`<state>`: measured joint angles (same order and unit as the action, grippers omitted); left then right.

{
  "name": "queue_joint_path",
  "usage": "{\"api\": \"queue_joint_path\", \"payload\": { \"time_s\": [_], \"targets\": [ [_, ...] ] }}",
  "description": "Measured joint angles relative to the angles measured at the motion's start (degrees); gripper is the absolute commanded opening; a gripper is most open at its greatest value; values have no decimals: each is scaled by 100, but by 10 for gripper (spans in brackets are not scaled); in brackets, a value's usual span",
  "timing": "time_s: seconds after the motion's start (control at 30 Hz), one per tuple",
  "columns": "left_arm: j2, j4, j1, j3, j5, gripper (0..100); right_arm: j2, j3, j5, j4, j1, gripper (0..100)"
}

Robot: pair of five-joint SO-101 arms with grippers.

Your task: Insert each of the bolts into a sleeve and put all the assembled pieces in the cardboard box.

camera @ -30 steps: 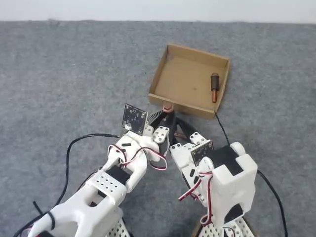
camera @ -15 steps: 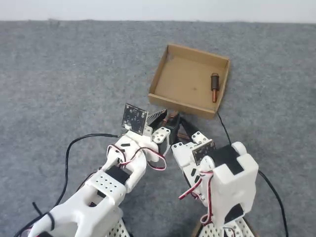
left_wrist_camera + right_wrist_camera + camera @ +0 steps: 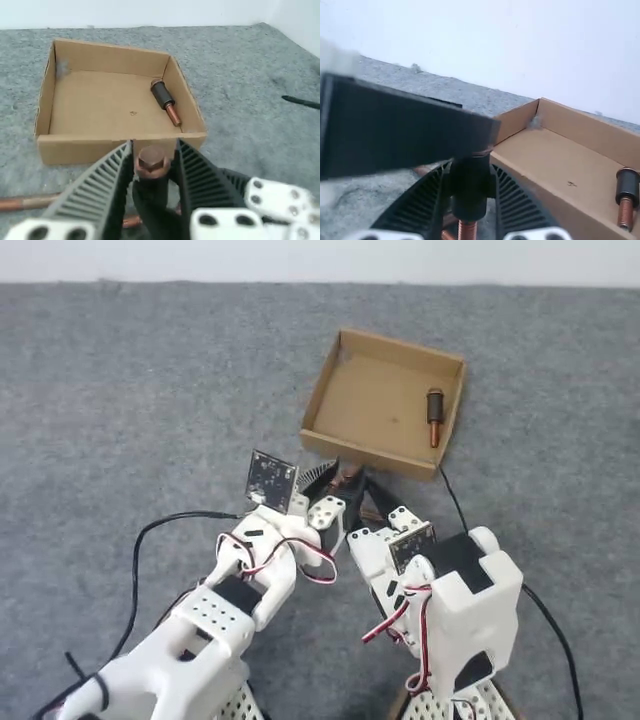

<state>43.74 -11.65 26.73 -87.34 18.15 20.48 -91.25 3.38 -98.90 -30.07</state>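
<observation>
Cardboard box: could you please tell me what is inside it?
One assembled piece lies by a side wall of the box. The floor just behind the near wall is covered.

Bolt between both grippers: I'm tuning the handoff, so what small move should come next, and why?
Probably back the left gripper off the sleeve. The bolt looks already through it, copper tip poking out, and the right gripper clamps the sleeve just before the cardboard box, so it could carry the piece in.
</observation>
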Motion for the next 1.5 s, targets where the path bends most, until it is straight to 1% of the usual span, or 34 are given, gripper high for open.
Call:
{"api": "queue_joint_path", "payload": {
  "time_s": [0.07,0.13,0.33,0.4,0.57,0.87,0.93,1.07,1.17,1.27,1.37,1.5],
  "targets": [
    [290,35,9,9,0,130,0,0,0,0,0,6],
    [651,308,9,9,0,130,0,0,0,0,0,6],
    [2048,1837,9,9,0,130,0,0,0,0,97,6],
    [2514,2233,-105,0,0,130,0,0,0,0,62,6],
    [3253,2769,-747,0,0,130,0,0,0,0,70,6],
    [3807,3736,-2251,-255,0,129,0,0,0,0,123,6],
    [4018,3877,-2576,-501,0,107,0,0,0,0,202,6],
    [4589,4009,-3191,-1020,0,9,0,0,0,0,193,6],
    [5143,4598,-3534,-1037,0,13,0,0,0,0,211,6],
    [5741,5424,-3631,-1037,0,13,0,0,0,0,211,6],
    [5943,6259,-3640,-1029,0,13,0,0,0,0,220,6],
    [5943,6760,-3640,-1029,9,13,0,9,0,0,308,6]
  ]
}}
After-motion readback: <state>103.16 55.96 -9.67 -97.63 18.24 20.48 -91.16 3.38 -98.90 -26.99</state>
